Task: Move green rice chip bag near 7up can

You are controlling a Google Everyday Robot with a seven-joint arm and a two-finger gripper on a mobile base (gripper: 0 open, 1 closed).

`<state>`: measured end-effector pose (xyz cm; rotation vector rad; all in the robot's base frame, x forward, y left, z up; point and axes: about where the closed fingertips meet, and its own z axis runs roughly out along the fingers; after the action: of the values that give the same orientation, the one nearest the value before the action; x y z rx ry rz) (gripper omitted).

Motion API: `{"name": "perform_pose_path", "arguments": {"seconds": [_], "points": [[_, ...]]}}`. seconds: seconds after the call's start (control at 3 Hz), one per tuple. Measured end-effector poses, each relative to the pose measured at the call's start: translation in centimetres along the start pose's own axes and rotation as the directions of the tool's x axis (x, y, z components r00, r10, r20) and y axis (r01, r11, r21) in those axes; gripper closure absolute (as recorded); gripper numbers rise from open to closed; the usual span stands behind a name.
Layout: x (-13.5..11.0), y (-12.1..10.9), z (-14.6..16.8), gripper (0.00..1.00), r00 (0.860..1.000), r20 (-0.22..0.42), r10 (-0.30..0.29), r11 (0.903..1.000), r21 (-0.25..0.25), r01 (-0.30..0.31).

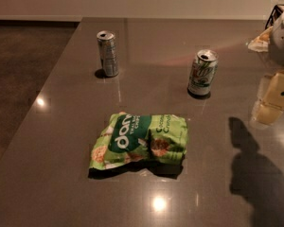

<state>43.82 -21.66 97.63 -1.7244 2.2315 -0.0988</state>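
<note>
The green rice chip bag (139, 141) lies flat on the grey table (52, 126), near its middle front. It is crinkled light green with a dark green band and white lettering. The 7up can (202, 72) stands upright behind and to the right of the bag, clearly apart from it. My gripper (273, 98) hangs at the right edge of the view, to the right of the 7up can and above the table. It is well to the right of the bag and holds nothing that I can see.
A taller, slimmer silver-grey can (107, 53) stands at the back left. The table's left edge drops to a dark floor (19, 56). The arm's shadow (255, 169) falls on the table at front right. Some light-coloured items (261, 39) sit at the far right.
</note>
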Motion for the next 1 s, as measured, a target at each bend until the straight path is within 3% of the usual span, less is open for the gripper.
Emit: {"name": "perform_pose_path", "arguments": {"seconds": [0.67,1.0], "points": [[-0.4,0.3,-0.1,0.0,1.0,0.008,0.001,1.0,-0.008,-0.001],[-1.7,2.0,-0.3,0.0,0.997,0.064,0.032,0.9981,-0.054,-0.029]]}}
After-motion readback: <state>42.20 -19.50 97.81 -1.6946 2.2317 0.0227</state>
